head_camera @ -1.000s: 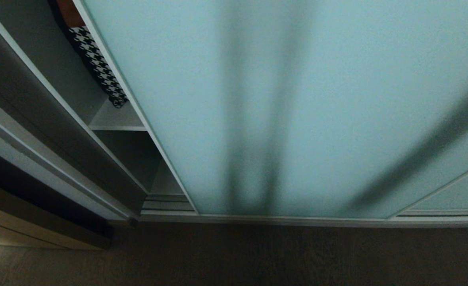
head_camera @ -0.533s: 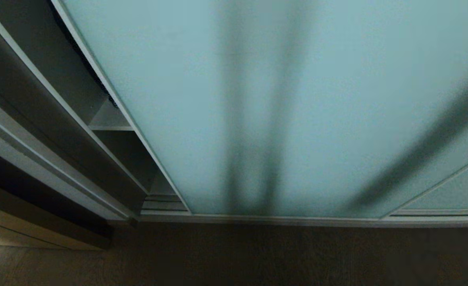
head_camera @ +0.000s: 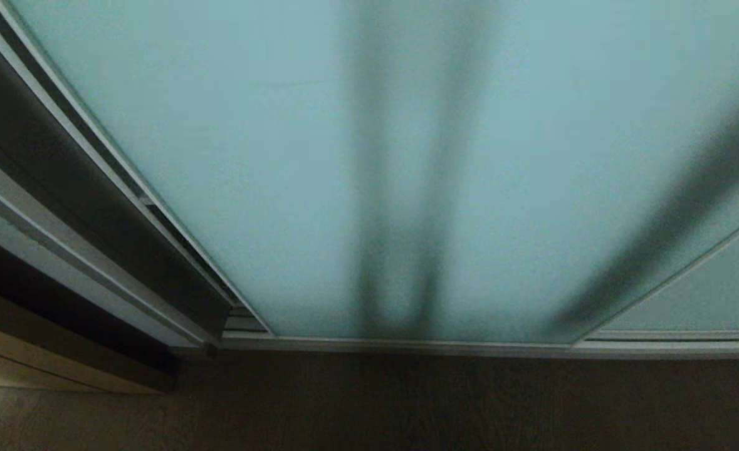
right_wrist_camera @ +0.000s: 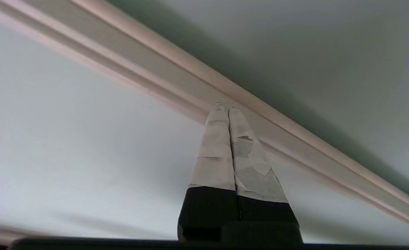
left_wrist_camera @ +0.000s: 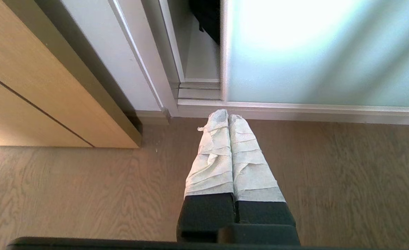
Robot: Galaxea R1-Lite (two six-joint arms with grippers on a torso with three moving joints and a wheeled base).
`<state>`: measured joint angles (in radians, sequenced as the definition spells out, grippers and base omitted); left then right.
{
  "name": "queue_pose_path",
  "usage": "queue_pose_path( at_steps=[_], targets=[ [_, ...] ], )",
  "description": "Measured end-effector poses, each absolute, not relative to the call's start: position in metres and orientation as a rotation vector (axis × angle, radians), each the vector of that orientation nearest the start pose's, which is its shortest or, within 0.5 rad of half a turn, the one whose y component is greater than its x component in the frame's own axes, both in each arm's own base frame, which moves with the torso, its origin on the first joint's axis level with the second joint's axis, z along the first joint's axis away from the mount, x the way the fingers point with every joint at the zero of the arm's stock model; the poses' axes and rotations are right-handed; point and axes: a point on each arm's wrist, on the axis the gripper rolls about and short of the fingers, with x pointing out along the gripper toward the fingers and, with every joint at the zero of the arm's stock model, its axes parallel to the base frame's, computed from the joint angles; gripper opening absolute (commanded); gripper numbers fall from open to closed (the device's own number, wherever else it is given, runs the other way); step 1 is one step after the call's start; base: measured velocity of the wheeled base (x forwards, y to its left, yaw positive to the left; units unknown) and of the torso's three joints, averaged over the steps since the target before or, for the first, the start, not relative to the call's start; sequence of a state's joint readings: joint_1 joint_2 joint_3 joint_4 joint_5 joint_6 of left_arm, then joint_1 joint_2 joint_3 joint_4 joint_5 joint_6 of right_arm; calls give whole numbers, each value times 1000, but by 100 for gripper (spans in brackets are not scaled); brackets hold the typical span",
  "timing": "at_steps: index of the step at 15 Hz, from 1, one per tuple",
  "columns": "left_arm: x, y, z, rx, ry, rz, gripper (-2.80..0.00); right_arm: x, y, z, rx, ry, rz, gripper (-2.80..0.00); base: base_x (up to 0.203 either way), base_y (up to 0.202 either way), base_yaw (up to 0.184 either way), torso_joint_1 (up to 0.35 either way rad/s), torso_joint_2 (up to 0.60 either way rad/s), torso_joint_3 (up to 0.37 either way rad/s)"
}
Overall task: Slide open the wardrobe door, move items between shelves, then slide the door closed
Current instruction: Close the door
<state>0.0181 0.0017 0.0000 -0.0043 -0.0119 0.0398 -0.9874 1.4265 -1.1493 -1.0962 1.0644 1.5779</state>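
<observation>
The sliding wardrobe door (head_camera: 281, 156), frosted blue-green glass in a silver frame, fills most of the head view, its left edge close to the wardrobe's side post. Neither arm appears there. In the right wrist view my right gripper (right_wrist_camera: 224, 108) is shut and empty, its taped tips against the door's silver frame strip (right_wrist_camera: 176, 83). My left gripper (left_wrist_camera: 224, 114) is shut and empty, hanging low over the wood floor in front of the track. Through the narrow gap beside the door edge (left_wrist_camera: 224, 52), a black item (left_wrist_camera: 207, 14) shows above a pale shelf board (left_wrist_camera: 201, 59).
A beige wooden cabinet (left_wrist_camera: 34, 86) stands left of the wardrobe's grey side post (head_camera: 62, 207). The silver bottom track (head_camera: 407, 346) runs along the brown wood-grain floor (left_wrist_camera: 86, 194). A second glass panel (head_camera: 707, 300) overlaps at the far right.
The door has slid left, covering the shelves and the houndstooth cloth seen earlier. The opening has shrunk to a thin slit.
</observation>
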Motion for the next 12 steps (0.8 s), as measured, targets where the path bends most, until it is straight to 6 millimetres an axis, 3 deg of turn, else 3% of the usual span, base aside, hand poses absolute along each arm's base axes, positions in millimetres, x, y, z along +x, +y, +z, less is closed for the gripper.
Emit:
queue_pose_path(
  at_steps=[8, 12],
  targets=[
    [-23, -1, 76, 40, -2, 6, -280, 114, -126, 387, 790, -267, 413, -280, 0, 0, 0, 0, 0, 0],
    [-23, -1, 76, 40, -2, 5, -280, 99, -127, 407, 566, -367, 384, -280, 0, 0, 0, 0, 0, 0]
  ],
)
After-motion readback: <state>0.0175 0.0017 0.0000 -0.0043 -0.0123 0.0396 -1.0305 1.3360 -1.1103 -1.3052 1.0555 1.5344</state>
